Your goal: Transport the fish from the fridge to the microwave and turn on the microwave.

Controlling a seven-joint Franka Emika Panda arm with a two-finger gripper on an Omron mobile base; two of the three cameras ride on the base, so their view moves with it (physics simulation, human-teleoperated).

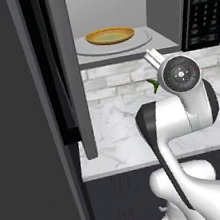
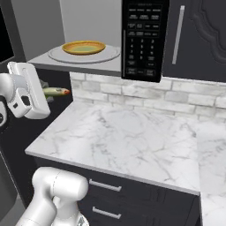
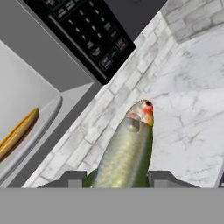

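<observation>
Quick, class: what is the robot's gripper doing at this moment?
Gripper: closed on the fish, held above the counter, below the open microwave.

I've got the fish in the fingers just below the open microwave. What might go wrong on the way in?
1. The fish sticks out well past the fingers, which grip it around the middle; it may pivot or slip if bumped.
2. It sits below the microwave's floor ledge, so lifting straight could knock its head against that edge.
3. A plate already sits on the turntable; a careless drop could land the fish half on the rim or shove the plate.
</observation>
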